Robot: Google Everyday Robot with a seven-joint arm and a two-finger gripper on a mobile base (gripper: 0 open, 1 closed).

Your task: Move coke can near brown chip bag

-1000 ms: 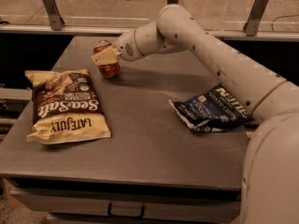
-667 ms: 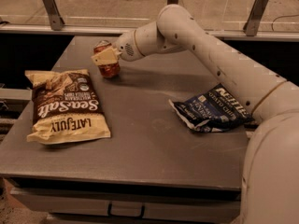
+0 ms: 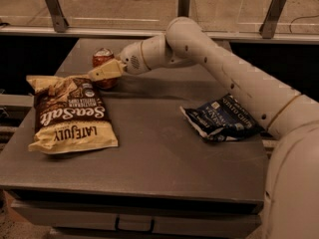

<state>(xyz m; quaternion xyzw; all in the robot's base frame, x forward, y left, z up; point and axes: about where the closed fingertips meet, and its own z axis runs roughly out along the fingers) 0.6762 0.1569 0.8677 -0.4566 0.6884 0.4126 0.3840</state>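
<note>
Leftward since a second ago: gripper (image 3: 105, 71) and coke can (image 3: 102, 58) sit closer to the brown chip bag (image 3: 70, 116). Fingers have let go of the can, leaving it upright, just beside the bag's upper corner. Placement looks nearly done; blue chip bag (image 3: 222, 117) lies well apart.

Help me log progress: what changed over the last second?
The pincer and the coke can shifted slightly toward the brown chip bag; the pincer now sits lower across the can. That bag and the blue chip bag stayed put.
</note>
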